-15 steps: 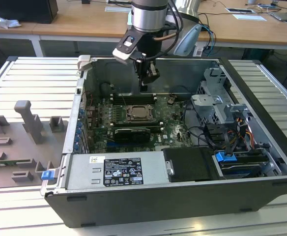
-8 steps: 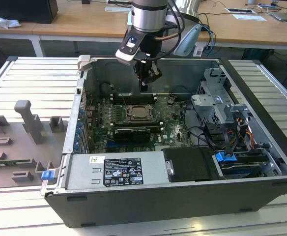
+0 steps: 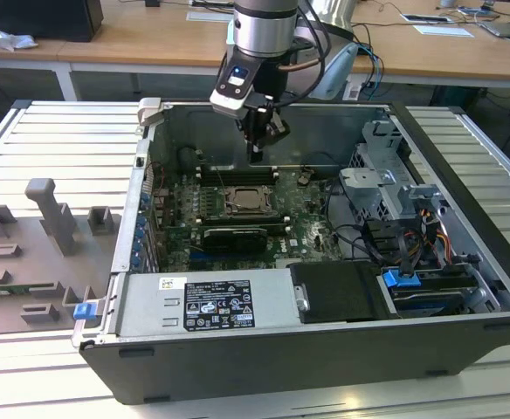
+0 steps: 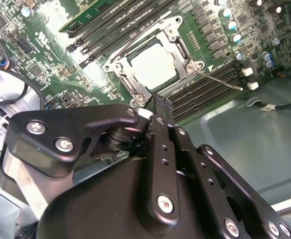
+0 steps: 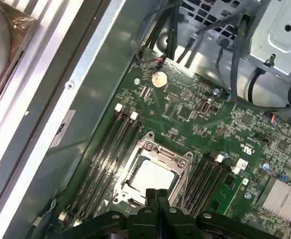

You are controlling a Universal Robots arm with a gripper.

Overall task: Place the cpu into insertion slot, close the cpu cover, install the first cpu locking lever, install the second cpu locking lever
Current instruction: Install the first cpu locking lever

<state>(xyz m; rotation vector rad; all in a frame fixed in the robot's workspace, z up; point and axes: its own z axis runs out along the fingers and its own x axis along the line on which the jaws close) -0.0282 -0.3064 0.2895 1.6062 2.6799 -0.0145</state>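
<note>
Pincer (image 5: 156, 193) closed on nothing, poised just above the insertion slot (image 3: 230, 199) near the motherboard's (image 3: 312, 231) far edge. The cpu (image 4: 153, 64) lies seated, with the cpu cover (image 5: 165, 152) down around it. One wire locking lever (image 4: 220, 81) seems unlatched. Likely hazard: the closed tips slip off that thin wire and strike the memory slots (image 5: 103, 159).

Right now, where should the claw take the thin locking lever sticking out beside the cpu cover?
Probably near its free end, from above: the locking lever is a thin rod reaching out over the black memory slots, where the claw can straddle it.
</note>
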